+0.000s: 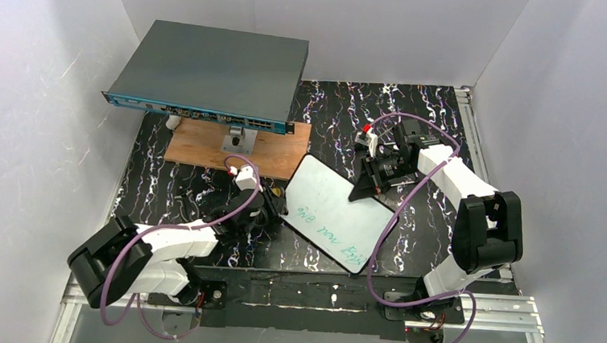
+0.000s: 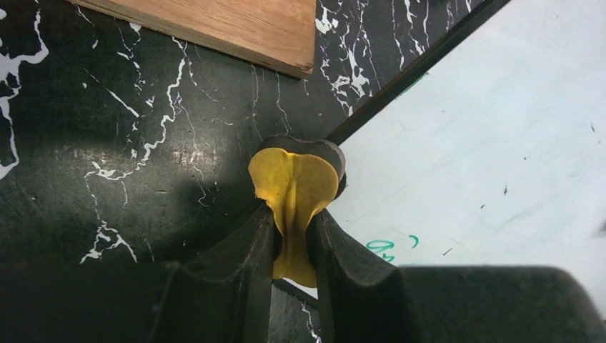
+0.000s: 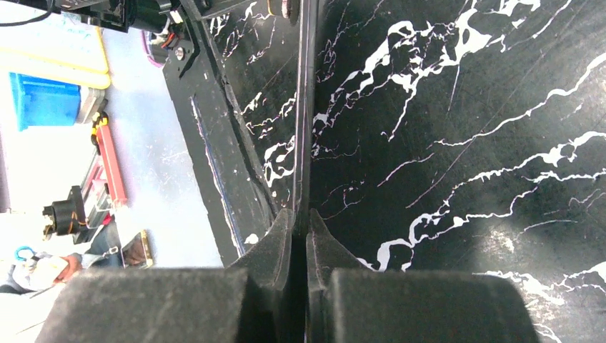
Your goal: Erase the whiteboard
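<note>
Pinching the whiteboard (image 1: 332, 211) rim between right jaws

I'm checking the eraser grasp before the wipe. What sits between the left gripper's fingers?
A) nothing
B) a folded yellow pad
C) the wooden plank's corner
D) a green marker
B: in the left wrist view the left gripper is shut on a folded yellow pad, right at the whiteboard's dark edge.
</note>
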